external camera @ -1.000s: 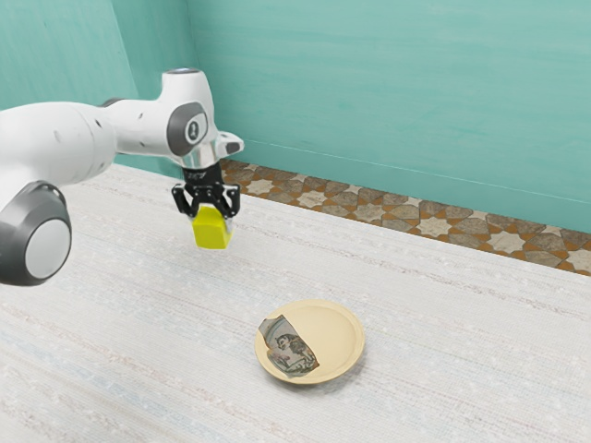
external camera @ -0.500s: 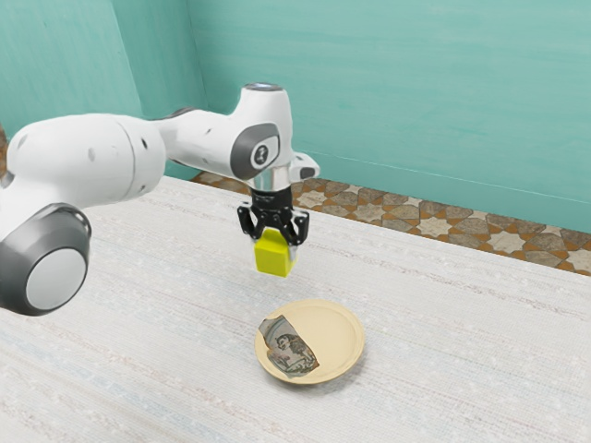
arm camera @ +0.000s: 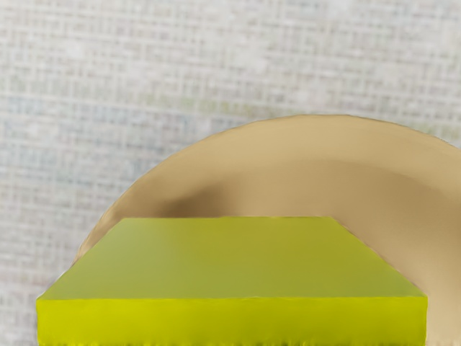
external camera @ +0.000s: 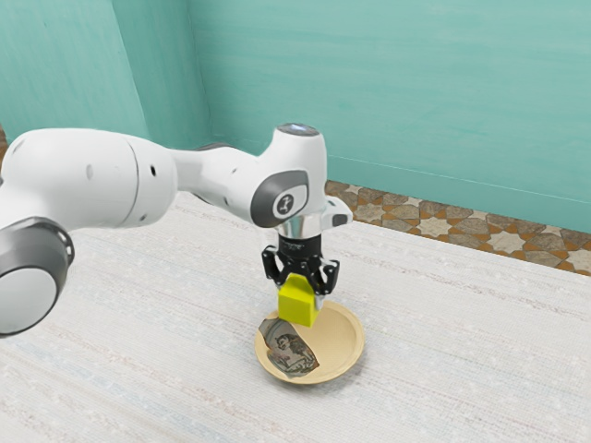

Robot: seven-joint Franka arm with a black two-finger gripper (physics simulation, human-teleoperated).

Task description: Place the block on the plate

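A teal wall [external camera: 388, 101] rises well beyond the gripper [external camera: 301, 293], and a strip of patterned floor [external camera: 434, 224] runs between that wall and the table. The pale, woven-looking table [external camera: 462, 341] spreads below the gripper and out around it. The white arm [external camera: 83, 180] reaches in from the exterior view's left, and the gripper points down at its end. The round, tan plate [external camera: 343, 346] sits on the table beneath the gripper. A dark, patterned patch [external camera: 288, 349] marks one side of the plate, below the gripper and towards the exterior view's left. The yellow-green block [external camera: 296, 306] is gripped between the two fingers, over the plate; I cannot tell whether its underside touches it.
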